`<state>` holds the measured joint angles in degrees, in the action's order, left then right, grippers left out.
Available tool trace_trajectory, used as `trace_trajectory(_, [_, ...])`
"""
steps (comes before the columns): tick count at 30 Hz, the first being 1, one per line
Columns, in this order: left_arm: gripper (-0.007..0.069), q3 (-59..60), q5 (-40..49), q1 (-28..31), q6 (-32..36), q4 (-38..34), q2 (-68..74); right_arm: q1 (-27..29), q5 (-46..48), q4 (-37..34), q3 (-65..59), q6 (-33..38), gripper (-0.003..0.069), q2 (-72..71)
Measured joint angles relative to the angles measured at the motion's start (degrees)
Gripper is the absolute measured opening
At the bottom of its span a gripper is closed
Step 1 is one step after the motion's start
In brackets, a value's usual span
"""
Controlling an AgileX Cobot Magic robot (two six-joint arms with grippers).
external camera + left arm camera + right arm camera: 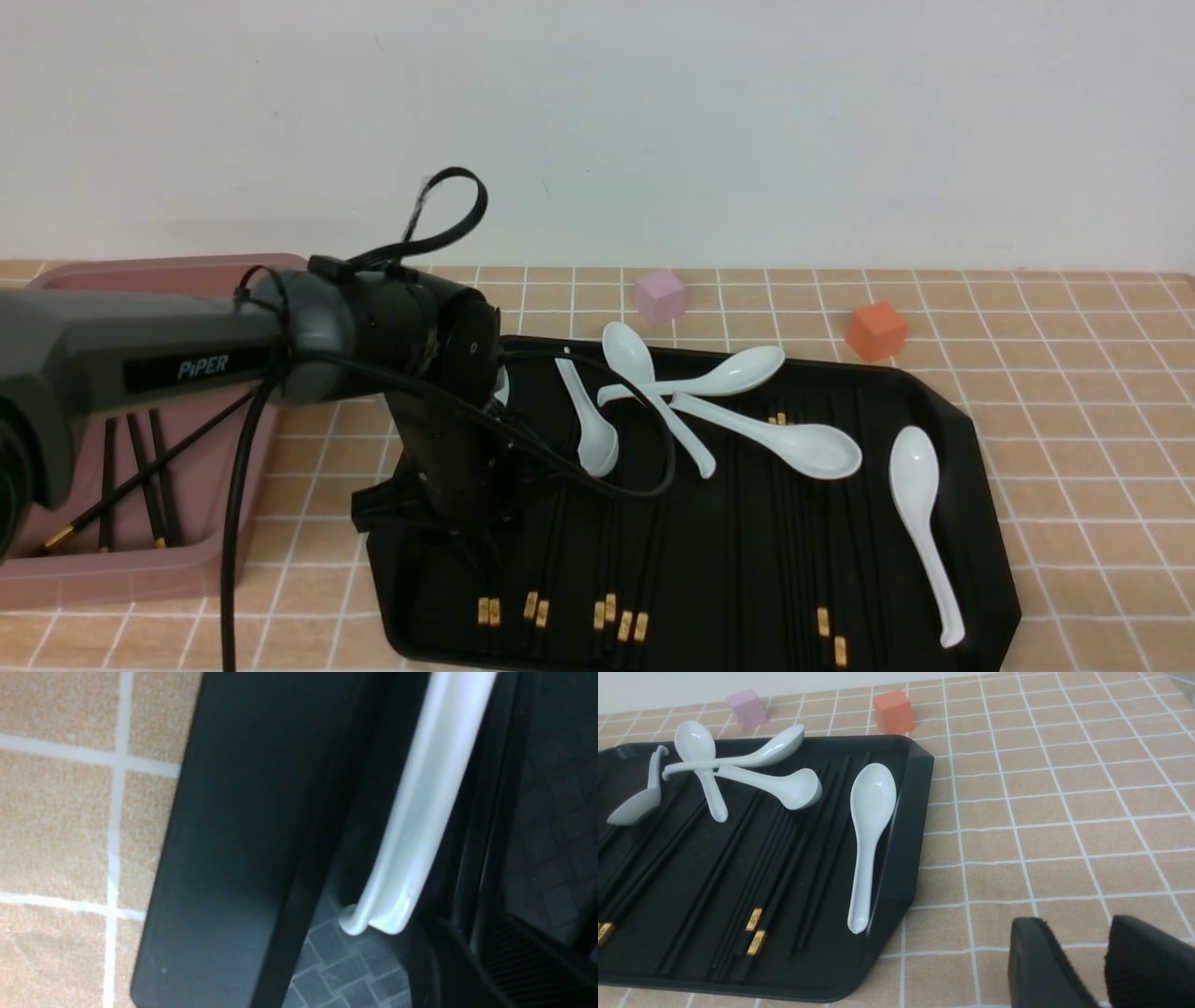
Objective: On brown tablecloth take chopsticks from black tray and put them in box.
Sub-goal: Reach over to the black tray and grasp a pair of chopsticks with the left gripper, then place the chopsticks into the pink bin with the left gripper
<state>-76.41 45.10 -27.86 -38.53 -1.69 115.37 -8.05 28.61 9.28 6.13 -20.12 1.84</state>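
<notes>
Front view: the chopsticks [484, 612] which concern me now lie in the black tray, two gold ends side by side just in front of my left pincer [484, 558]. I am low over them, and I judge that the step in hand is the grasping. In the left wrist view my fingers are dark and blurred around the black sticks, so I cannot tell if I am pinching them or only standing about them. A white spoon [430, 798] lies just beside these sticks, and I must be careful not to catch its handle together with them. Next outward is the near wall of the black tray [247, 826], then the brown tablecloth [308, 523]. At the left, the box [140, 583] stands apart from the tray and already has several chopsticks [114, 497] inside. The next move, in my opinion, asks for a firm squeeze, then a straight lift until the long sticks pass over the tray's rim, and only after this the travel to the box. The right pincer [1073, 940] has its fingers spread over the tablecloth, well apart from this work, and more sticks wait in the tray
</notes>
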Motion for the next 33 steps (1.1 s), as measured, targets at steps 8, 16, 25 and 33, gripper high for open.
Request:
trace_trajectory(8, [0.012,-0.06,0.41,0.07,0.67,-1.0,0.05,0.0,0.0,0.0,0.0,0.0,0.024,0.0])
trace_trajectory(16, [0.012,0.08,0.36,0.18,4.63,-3.96,-0.58,0.0,0.0,0.0,0.0,0.0,0.024,0.0])
trace_trajectory(25, [0.012,-1.34,5.58,0.01,4.98,-7.33,-7.81,0.0,0.0,0.0,0.0,0.0,0.024,0.0])
trace_trajectory(33, [0.012,-5.89,10.03,0.32,5.42,-6.75,-14.8,0.0,0.0,0.0,0.0,0.0,0.024,0.0])
